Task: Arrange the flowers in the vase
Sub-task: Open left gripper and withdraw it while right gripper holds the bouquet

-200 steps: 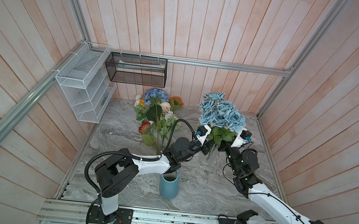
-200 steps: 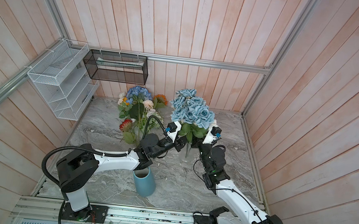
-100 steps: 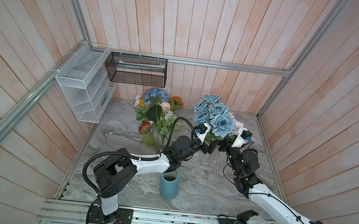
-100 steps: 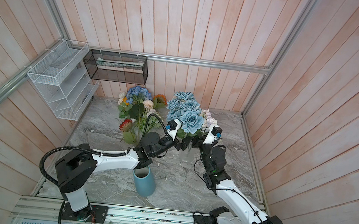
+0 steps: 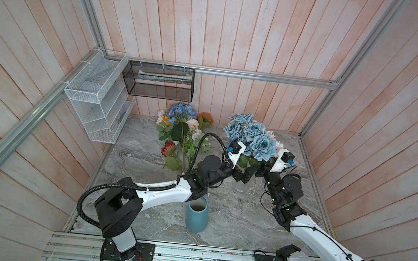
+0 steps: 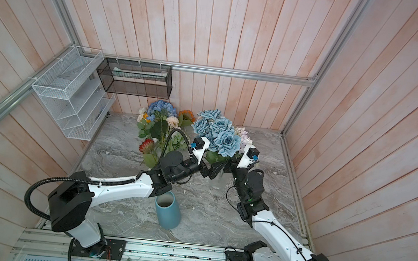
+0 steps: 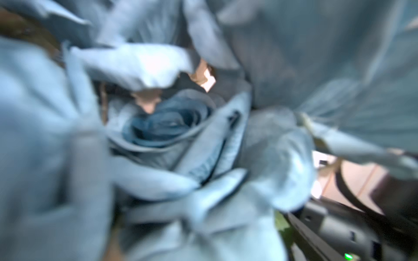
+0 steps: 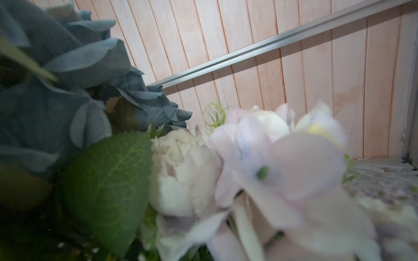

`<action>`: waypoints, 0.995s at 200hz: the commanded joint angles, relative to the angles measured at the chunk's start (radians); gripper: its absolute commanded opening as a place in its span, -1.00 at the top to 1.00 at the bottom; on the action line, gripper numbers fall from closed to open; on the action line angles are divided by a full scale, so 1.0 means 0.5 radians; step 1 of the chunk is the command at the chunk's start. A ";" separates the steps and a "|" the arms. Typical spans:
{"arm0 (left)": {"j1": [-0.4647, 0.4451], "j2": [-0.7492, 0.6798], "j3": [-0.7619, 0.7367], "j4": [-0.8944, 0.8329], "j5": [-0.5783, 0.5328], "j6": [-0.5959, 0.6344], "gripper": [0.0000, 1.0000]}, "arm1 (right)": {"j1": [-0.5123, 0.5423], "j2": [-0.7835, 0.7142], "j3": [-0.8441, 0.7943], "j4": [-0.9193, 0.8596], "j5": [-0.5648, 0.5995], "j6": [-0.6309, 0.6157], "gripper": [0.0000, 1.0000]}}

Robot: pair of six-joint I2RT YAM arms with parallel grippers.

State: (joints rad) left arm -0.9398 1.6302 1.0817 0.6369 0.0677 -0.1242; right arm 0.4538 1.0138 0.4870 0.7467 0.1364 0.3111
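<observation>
A bunch of dusty-blue roses (image 5: 251, 139) (image 6: 219, 136) stands over a clear glass vase (image 5: 240, 188) (image 6: 219, 184) at mid table, with lilac and white blooms (image 5: 276, 145) behind it. My left gripper (image 5: 245, 175) (image 6: 212, 171) is at the stems under the roses, jaws spread open. My right gripper (image 5: 259, 168) (image 6: 228, 166) reaches the same stems from the other side; leaves hide its jaws. Blurred blue rose petals (image 7: 167, 126) fill the left wrist view. In the right wrist view are blue roses (image 8: 67, 67), a white rose (image 8: 181, 171) and a lilac bloom (image 8: 294, 162).
An empty blue vase (image 5: 197, 213) (image 6: 167, 211) stands near the front, under my left forearm. A mixed bouquet (image 5: 182, 130) with blue hydrangea, sunflower and a red bloom stands at the back. A white wire rack (image 5: 97, 106) and a black mesh basket (image 5: 159, 81) hang on the walls.
The blue rose bunch has dropped lower and leaned over while my left jaws opened and let it go. The right arm has hardly moved.
</observation>
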 commanded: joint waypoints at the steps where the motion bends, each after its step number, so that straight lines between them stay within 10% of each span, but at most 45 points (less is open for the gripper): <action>1: -0.013 -0.144 -0.016 -0.186 0.109 -0.033 -1.00 | 0.004 -0.054 0.022 0.009 0.031 -0.011 0.00; 76: 0.030 -0.505 -0.089 -0.752 0.289 0.172 -1.00 | 0.001 -0.121 -0.004 -0.049 0.054 -0.007 0.00; 199: 0.456 -0.782 -0.354 -0.641 0.357 -0.103 -1.00 | 0.001 -0.204 -0.143 -0.216 0.027 0.025 -0.12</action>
State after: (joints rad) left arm -0.7490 1.2762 0.9382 0.2665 0.2600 -0.1249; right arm 0.4538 0.9348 0.4389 0.6727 0.1436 0.3149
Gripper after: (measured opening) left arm 0.999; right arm 0.549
